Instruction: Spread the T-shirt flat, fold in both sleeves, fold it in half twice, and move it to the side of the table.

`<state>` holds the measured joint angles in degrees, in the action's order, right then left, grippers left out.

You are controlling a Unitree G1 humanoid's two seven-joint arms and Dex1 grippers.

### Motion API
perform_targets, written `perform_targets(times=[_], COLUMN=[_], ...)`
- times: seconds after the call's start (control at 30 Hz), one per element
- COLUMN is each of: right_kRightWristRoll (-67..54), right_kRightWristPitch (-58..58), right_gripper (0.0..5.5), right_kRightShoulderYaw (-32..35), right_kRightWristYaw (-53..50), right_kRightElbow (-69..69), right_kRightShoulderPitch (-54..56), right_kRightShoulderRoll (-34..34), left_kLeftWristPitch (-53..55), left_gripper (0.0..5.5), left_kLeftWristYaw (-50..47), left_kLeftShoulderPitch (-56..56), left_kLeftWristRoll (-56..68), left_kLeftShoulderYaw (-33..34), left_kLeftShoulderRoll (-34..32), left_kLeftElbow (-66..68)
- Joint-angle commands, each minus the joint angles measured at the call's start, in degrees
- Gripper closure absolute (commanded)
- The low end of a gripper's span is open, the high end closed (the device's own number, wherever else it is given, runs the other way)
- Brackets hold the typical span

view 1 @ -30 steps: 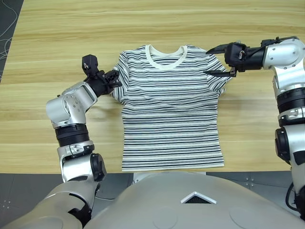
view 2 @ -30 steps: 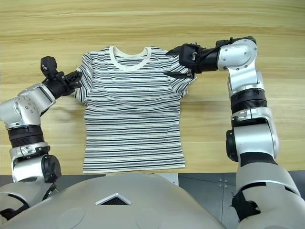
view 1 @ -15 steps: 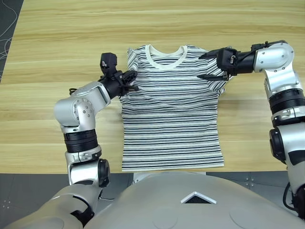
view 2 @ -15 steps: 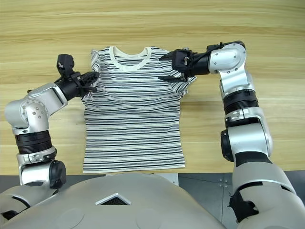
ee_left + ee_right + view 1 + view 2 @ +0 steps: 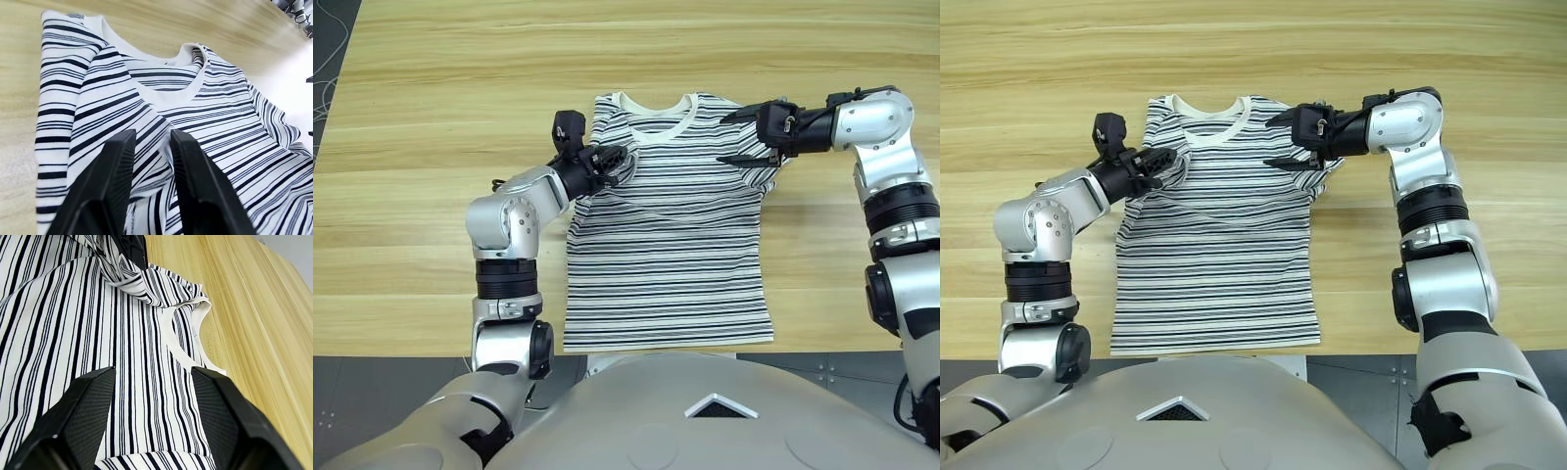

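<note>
pale wooden table (image 5: 431,88) seen from above. a striped t-shirt (image 5: 671,255) lies flat at its centre, collar (image 5: 656,125) toward 12 o'clock. at the shirt's 10 o'clock, the left gripper (image 5: 612,160) is letting go of the left sleeve (image 5: 605,122), which lies folded inward over the chest, fingers opening on the fabric. the right gripper (image 5: 744,134) sits over the shirt's 2 o'clock corner, fingers spread wide, holding nothing.

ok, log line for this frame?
step: sleeve fold | left gripper: letting go of left sleeve, laid over T-shirt chest | right gripper: open over its right side
</note>
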<state>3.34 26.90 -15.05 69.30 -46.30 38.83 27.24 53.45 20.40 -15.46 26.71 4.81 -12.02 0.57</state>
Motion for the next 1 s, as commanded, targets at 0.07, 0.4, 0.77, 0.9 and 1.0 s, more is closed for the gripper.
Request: perform_targets(times=[0.07,0.4,0.77,0.9,1.0], right_kRightWristRoll=[-2.79,-7.08,-1.87,-0.57,-0.32], right_kRightWristPitch=[-2.51,-34.74,-38.82,-37.51,-36.89], right_gripper=[2.63,2.63,2.63,2.63,2.63], right_kRightShoulderYaw=[2.52,13.10,10.16,10.07,10.43], right_kRightWristYaw=[1.01,-7.55,-11.92,-15.56,-17.52], right_kRightElbow=[-1.46,-19.76,-26.26,-27.62,-28.27], right_kRightShoulderPitch=[2.79,11.90,7.99,6.64,6.75], right_kRightShoulderRoll=[0.07,6.52,-1.64,-2.40,-1.89], left_kLeftWristPitch=[-1.49,-31.81,-35.26,-34.92,-34.73], left_gripper=[3.42,2.98,2.98,2.98,2.98], left_kLeftWristYaw=[4.69,1.95,2.41,2.73,2.91], left_kLeftShoulderPitch=[0.58,-4.15,-2.82,-2.24,-2.04], left_kLeftWristRoll=[-0.83,-23.77,-22.33,-22.14,-22.19], left_kLeftShoulderYaw=[-4.66,-5.31,-0.18,0.48,0.82], left_kLeftShoulderRoll=[-5.39,-23.49,-22.04,-21.89,-22.02], left_kLeftElbow=[-11.57,2.99,8.43,7.89,7.76])
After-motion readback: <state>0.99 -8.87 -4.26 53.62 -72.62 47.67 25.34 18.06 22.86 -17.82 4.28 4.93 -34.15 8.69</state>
